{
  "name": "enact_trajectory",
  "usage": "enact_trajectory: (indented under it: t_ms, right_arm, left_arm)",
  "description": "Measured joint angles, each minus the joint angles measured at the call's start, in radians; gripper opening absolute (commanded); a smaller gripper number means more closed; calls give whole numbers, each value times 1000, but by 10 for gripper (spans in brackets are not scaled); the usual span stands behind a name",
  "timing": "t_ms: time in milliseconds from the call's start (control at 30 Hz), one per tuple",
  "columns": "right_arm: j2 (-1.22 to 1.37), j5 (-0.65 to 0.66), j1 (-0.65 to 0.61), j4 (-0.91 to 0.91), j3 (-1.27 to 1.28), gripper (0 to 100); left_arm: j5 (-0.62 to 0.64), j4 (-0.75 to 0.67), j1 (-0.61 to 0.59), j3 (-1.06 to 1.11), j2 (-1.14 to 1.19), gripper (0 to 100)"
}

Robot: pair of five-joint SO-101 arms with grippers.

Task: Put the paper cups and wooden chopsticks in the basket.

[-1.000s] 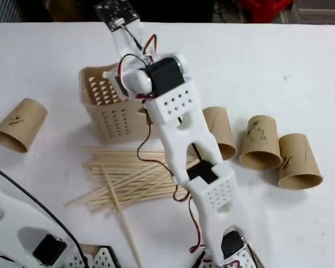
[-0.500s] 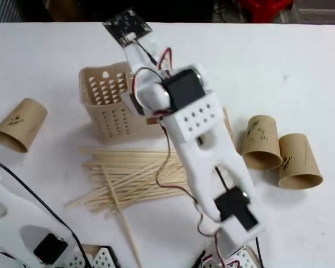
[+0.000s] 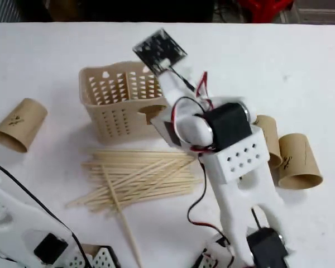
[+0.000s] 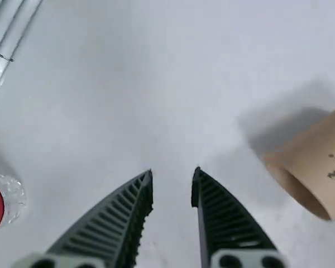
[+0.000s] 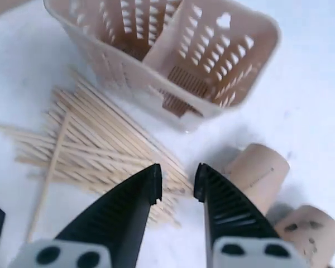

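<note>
Overhead, the right arm [image 3: 234, 162] half-covers one paper cup [image 3: 269, 139]; fingers of left gripper [image 4: 172, 184] and right gripper [image 5: 177, 178] sit parted, empty.

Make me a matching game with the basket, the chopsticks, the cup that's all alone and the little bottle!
Things:
1. basket
2. wooden chopsticks
3. lone paper cup
4. bottle

Clues:
a. lying on its side, far from the other cups
b. clear, with a red label
c. beige, walls full of holes
d. heaped on the table beside the basket

Pairs: 1-c, 2-d, 3-a, 4-b.
</note>
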Motion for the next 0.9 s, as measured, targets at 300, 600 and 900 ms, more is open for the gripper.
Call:
enact_trajectory:
  t_ms: [300,600,900]
  right_arm:
    - [-209,117,153,0,331,112]
    - [-557,227,284,-133,735,113]
    - [-755,333,382,-284,1083,113]
  left_arm:
    - [-38,-127,117,597,-84,263]
    - [118,-361,203,798,-84,262]
    - [117,-272,209,763,-133,263]
